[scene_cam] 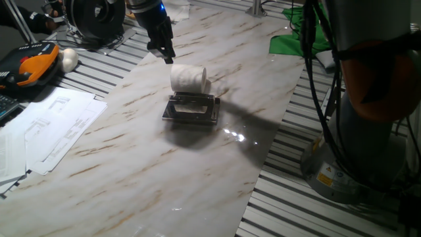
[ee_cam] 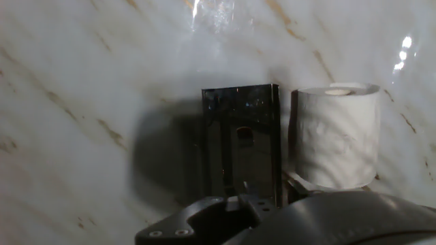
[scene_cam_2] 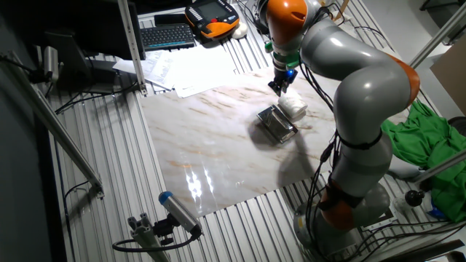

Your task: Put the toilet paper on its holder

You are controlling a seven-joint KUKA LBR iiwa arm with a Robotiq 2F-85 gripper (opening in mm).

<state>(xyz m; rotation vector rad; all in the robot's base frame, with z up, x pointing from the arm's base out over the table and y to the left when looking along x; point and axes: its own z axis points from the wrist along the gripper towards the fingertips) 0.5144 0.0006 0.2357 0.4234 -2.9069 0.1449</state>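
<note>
Tool (scene_cam: 164, 54), nearest in the hand view, hovers above the roll, empty; its opening cannot be told. Toilet paper (scene_cam: 189, 79), soft, light and easily crushed, is seen touching the holder (scene_cam: 191, 109) on the worktop (scene_cam: 131, 171); a gentle grasp across its sides is advised

On the worktop (scene_cam: 197, 171) the holder (scene_cam: 191, 109) lies flat near the middle. The toilet paper (scene_cam: 189, 78) sits at the far edge of the holder in one fixed view, touching it. In my hand view the toilet paper (ee_cam: 335, 136) is just right of the holder (ee_cam: 240, 143). My end effector (scene_cam: 164, 52) hangs above the worktop, behind the roll and a little to its left. Paper sheets (scene_cam: 46, 128) lie left of the worktop, and a green cloth (scene_cam: 296, 39) lies beyond its far right corner.
</note>
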